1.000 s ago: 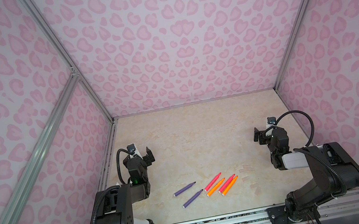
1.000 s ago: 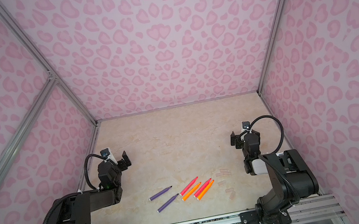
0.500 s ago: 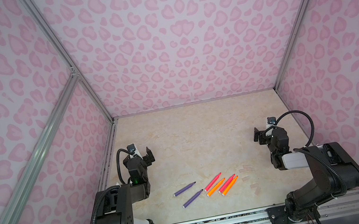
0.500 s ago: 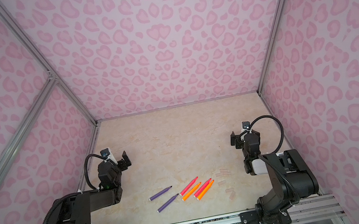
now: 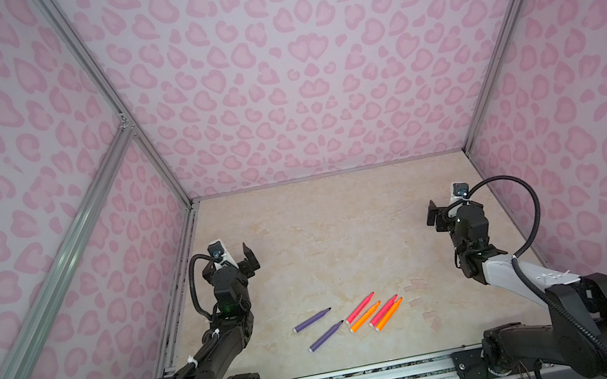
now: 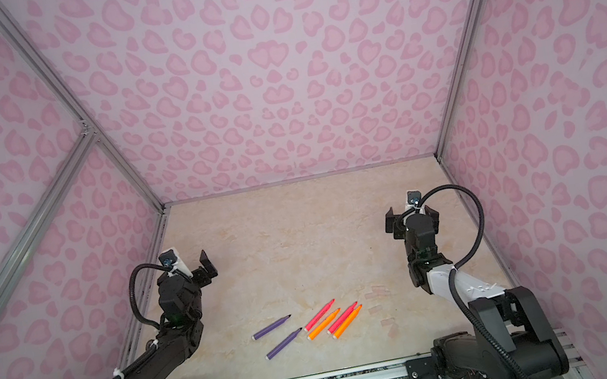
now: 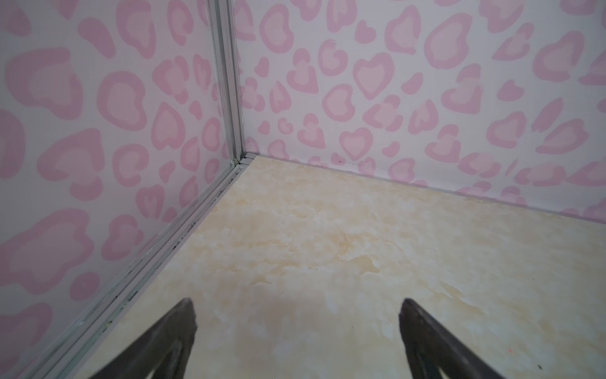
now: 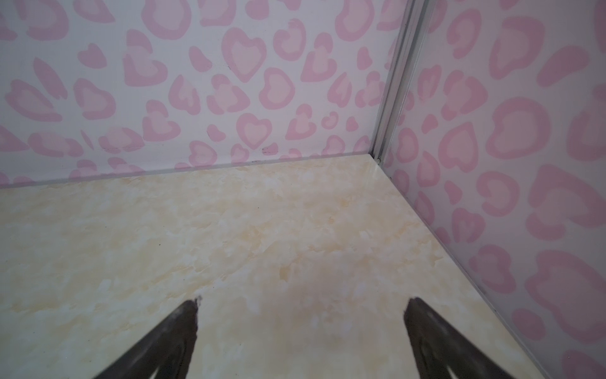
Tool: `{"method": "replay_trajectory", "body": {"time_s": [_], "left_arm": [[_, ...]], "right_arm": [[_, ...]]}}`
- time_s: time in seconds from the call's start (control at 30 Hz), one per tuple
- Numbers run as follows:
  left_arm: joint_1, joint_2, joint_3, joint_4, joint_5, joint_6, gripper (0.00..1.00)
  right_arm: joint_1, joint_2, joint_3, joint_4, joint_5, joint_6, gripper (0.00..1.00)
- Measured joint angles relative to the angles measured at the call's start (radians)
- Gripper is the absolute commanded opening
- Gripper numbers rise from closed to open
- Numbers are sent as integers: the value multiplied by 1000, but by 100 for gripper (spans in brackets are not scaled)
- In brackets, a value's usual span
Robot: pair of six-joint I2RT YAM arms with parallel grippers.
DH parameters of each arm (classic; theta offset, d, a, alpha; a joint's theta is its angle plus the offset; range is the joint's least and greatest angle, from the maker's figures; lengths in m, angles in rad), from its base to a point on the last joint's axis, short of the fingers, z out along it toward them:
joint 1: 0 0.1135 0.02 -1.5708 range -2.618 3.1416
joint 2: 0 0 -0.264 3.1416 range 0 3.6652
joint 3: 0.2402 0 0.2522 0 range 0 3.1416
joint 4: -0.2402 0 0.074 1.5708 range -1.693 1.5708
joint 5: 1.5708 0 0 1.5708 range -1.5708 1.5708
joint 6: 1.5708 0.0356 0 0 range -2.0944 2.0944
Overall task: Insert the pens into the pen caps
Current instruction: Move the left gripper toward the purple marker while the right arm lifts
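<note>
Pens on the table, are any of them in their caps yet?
Done: nothing; all six pens lie bare-tipped. In hand: nothing; the left gripper and right gripper are open, empty, away from them. Left: all six pens, with the faint clear caps lying beside them.

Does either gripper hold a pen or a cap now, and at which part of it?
Nothing is held. The left gripper and the right gripper are both open and empty; the six pens lie on the table.

glossy marbled beige tabletop [image 5: 321, 229]; brushed metal frame rail [image 5: 54, 268]; matt plastic pens [image 5: 360, 308].
</note>
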Motion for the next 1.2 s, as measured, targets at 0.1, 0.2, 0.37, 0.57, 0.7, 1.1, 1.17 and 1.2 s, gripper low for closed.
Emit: {"method": "replay_trajectory", "body": {"time_s": [0.1, 0.2, 0.37, 0.57, 0.7, 1.1, 1.17, 1.2], "left_arm": [[-2, -80, 81, -140, 90, -39, 98], [-5, -161, 119, -277, 188, -74, 98], [-6, -396, 100, -413, 386, -119, 98], [-8, -664, -63, -397, 551, -132, 98], [-5, -702, -19, -484, 501, -162, 98], [-5, -651, 64, -721, 299, -381, 98], [-6, -624, 103, -781, 269, -409, 98], [-5, -610, 124, -817, 240, -427, 98]], "right_arm": [[-39, -3, 100, -165, -36, 173, 99], [-80, 31, 166, -241, -124, 256, 99], [-90, 61, 184, -283, -279, 313, 99], [-106, 3, 153, -275, -278, 346, 99], [-117, -108, 103, -269, -220, 355, 99], [-157, -393, -89, -225, -112, 552, 99], [-157, -396, -74, -241, -119, 581, 99], [-157, -400, -76, -243, -130, 601, 99]]}}
